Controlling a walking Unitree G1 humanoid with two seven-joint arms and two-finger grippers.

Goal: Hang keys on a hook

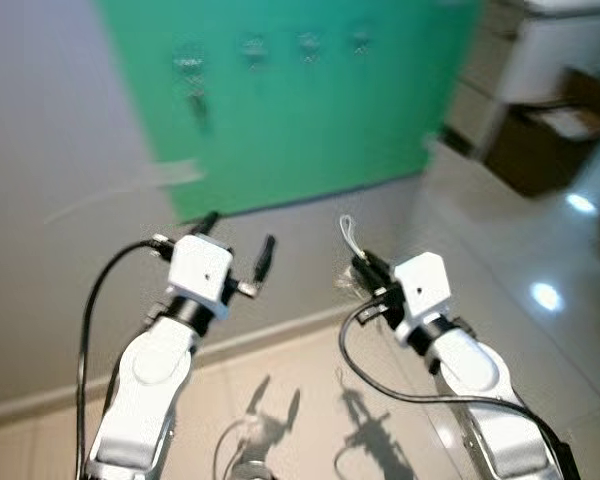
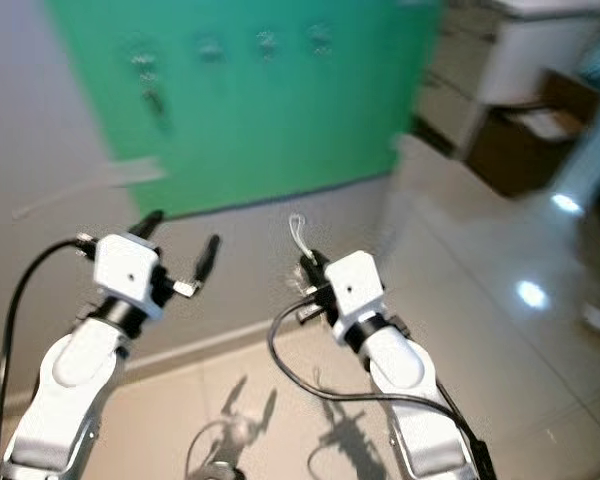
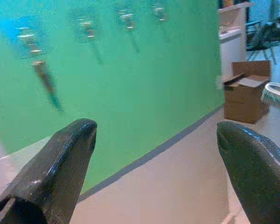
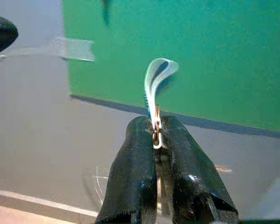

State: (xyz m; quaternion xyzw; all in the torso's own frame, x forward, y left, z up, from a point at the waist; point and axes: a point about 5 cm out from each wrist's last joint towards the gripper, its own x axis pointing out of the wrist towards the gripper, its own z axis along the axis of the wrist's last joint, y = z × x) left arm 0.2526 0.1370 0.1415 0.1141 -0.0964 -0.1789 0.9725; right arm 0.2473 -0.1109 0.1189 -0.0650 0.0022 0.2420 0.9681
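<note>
Right pincer [image 4: 155,135] clenched on small metal key ring w/ pale looped strap [image 4: 157,77], held up in front of the green wall panel [image 1: 300,110]. Row of blurred metal hooks [image 1: 252,46] high on panel; a dark item hangs from leftmost one. Left pincer [image 1: 236,243] released, fingers wide apart, empty, beside right pincer. Brown cardboard box [image 1: 545,140] on glossy floor at right.

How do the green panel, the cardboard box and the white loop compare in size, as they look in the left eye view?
1. green panel
2. cardboard box
3. white loop, held by the right tool, nearer the camera, so true size is unsure.
</note>
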